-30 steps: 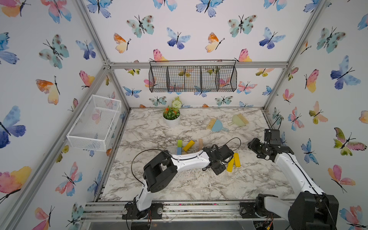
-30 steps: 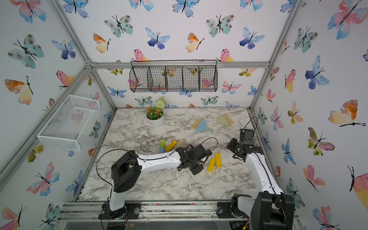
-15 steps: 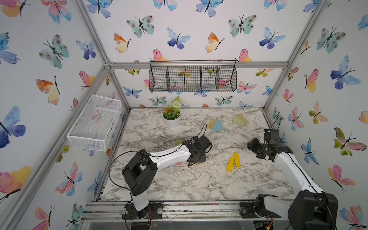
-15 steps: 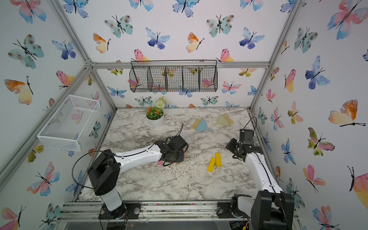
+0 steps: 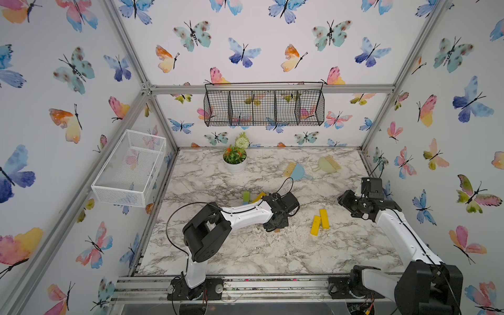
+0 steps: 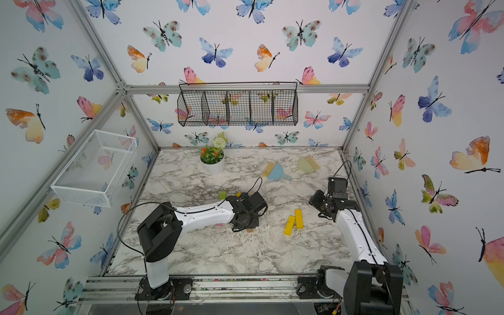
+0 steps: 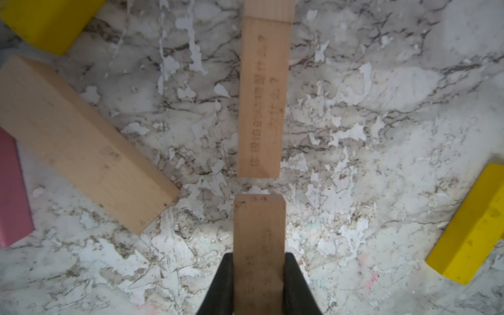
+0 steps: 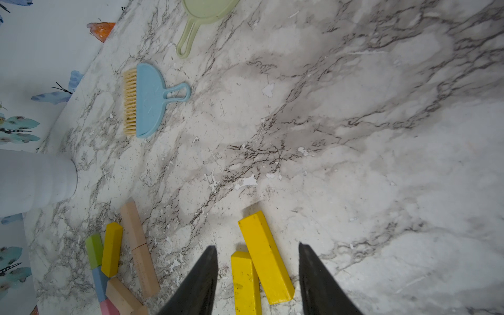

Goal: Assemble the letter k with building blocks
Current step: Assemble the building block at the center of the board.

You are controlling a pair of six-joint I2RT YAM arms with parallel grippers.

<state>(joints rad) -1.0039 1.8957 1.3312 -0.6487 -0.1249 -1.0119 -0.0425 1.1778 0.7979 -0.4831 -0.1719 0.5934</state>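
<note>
left gripper (image 7: 259, 256): fingers (image 7: 218, 286) pinching the held tan block (image 7: 259, 226) across its narrow width, near one end; a good part of its length sticks out past the fingertips; can't tell whether it rests on the table (image 7: 381, 136) or hangs just above it; straight ahead of the tips, across a small gap, lies the inline tan block (image 7: 260, 95) on the same axis, with a third tan block (image 7: 268, 8) butted on its far end; looks like the K's spine going down, held piece roughly lined up; off to one side of the fingers: angled tan block (image 7: 79, 141) and pink block (image 7: 11, 191), both clear of the spine; right gripper (image 8: 257, 245): fingers (image 8: 196, 281) spread, gripping nothing, hanging back from the yellow pair (image 8: 266, 256) lying ahead of its tips; handling guess: wood, stiff, light, smooth flat faces; no squash risk, but an end grip may let it yaw if nudged against its neighbour; for the yellows I'd pinch mid-length across the narrow faces
</note>
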